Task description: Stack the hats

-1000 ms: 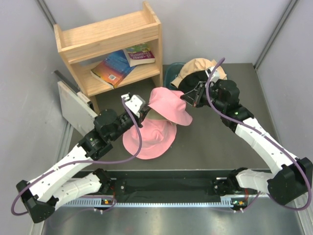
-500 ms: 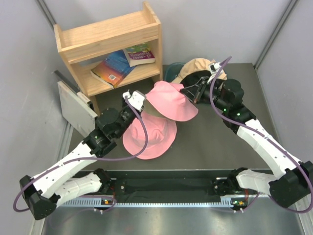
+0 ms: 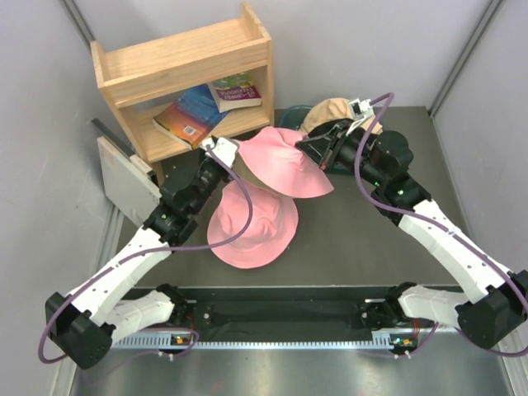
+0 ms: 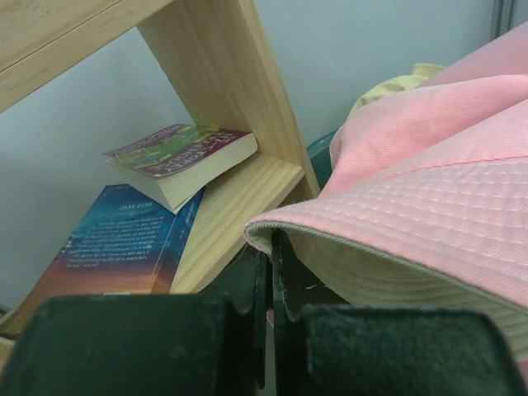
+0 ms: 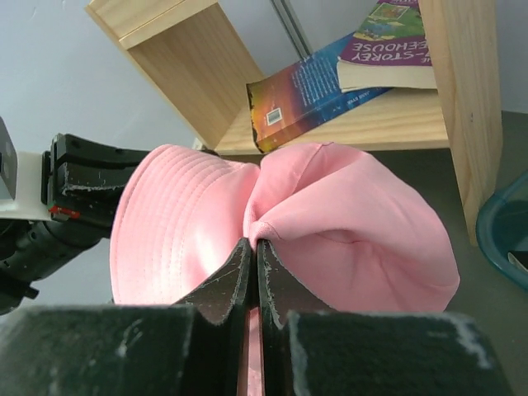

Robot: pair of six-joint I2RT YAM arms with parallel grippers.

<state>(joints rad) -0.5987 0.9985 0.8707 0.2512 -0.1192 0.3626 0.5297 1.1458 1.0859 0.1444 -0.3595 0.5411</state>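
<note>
Pink upper hat [image 3: 285,169] hangs over the tabletop's middle, pinched tight by left gripper [image 3: 224,152] and right gripper [image 3: 310,147], covering part of the lower pink hat [image 3: 252,235]; a tan hat [image 3: 330,109] peeks out behind.

Two pink hats [image 3: 289,169], one tan hat [image 3: 330,111], two books [image 3: 194,115]

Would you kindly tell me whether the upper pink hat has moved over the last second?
Yes. The upper pink hat has moved toward the wooden shelf and is stretched wider between the left gripper and right gripper.
</note>
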